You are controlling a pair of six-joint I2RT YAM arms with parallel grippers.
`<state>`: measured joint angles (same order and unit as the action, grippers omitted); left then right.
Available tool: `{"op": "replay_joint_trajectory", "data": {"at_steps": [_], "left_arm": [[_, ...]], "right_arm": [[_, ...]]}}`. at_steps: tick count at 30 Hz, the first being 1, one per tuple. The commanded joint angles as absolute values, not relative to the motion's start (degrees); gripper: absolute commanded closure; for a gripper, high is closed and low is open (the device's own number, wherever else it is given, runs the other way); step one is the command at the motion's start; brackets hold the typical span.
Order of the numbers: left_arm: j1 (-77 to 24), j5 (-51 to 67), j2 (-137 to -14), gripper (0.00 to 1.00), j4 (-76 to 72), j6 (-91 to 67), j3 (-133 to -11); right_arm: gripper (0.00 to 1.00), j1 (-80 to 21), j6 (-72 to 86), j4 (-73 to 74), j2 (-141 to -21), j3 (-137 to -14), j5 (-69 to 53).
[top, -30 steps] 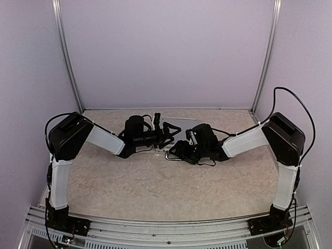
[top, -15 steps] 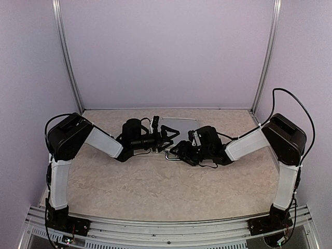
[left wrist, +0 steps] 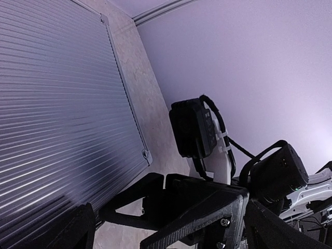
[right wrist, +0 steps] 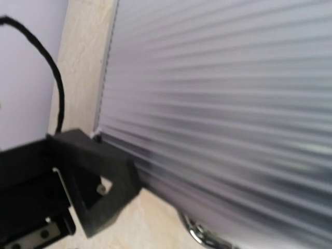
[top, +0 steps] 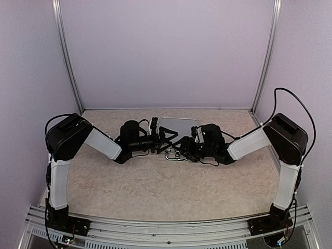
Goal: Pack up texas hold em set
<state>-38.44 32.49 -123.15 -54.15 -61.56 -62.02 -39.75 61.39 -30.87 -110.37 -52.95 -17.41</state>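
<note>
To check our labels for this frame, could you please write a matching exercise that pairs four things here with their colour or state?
Things:
1. briefcase
2. handle
3. left gripper
4. table

Colour or state:
a. beige, marbled
b. jaws open
c. silver, ribbed, lid shut
d. chrome loop

Pairs: 1-c, 2-d, 3-b, 4-a

The left gripper (top: 167, 138) has drawn back to the left, off the silver briefcase (top: 179, 124). The right gripper (top: 182, 149) has barely moved, staying near the handle (top: 175, 157) at the case's front edge. Much more of the ribbed lid now lies uncovered between the two wrists.
</note>
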Motion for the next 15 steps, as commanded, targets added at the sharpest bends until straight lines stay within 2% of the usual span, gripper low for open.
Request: {"op": "replay_joint_trajectory", "data": {"at_steps": [1, 7, 15], "left_arm": [[-37.5, 31.8, -123.4, 0.01, -50.6, -62.6, -59.5], [-37.4, 32.0, -123.2, 0.01, -51.5, -62.8, -58.6], [-36.3, 32.4, -123.1, 0.01, -53.0, -62.5, -58.5]], "right_arm": [[0.28, -39.0, 61.2, -33.5, -110.4, -54.0, -18.2], [0.28, -38.8, 60.5, -33.3, -110.8, -54.7, -18.5], [0.28, -40.3, 57.0, -19.4, -109.7, -57.8, -14.5]]}}
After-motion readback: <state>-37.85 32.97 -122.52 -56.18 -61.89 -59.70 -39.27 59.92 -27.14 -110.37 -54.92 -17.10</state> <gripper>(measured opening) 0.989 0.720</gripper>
